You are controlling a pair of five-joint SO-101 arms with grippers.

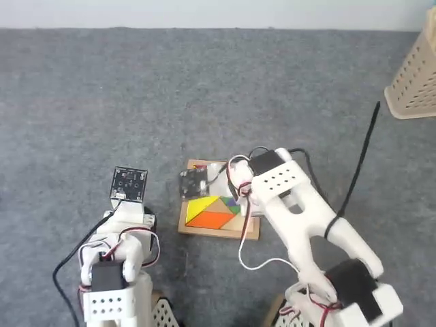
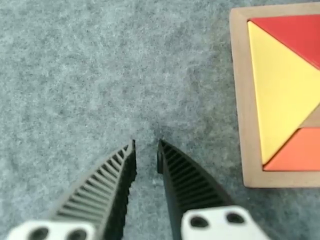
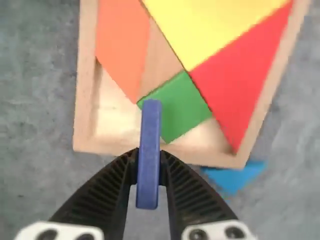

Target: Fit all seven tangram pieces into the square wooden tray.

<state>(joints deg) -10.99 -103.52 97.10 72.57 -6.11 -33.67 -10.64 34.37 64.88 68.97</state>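
Tangram tray lies on the grey carpet between the two arms, with five pieces flat inside it: the yellow triangle, the red triangle, the orange piece, the green piece and a small wood-coloured triangle. Bare wood shows in the corner nearest the right gripper, and the wood-coloured triangle lies between orange and yellow. A light-blue triangle lies outside on the carpet, just beside the tray's outer wall.

The right gripper is clamped on a dark-blue piece, which it holds on edge over the rim at that bare corner, so its outline cannot be told. The left gripper hangs over the carpet beside the tray with a narrow gap between its jaws and nothing in it.

The step in hand looks like seating the dark-blue piece in the open corner. To do it well, the piece probably has to tip from its edge to lie flat, with one side squared to the tray wall and another run along the orange slant. It should go down slowly and be let go only once it rests on wood, lest it ride up onto green or shove it out of line
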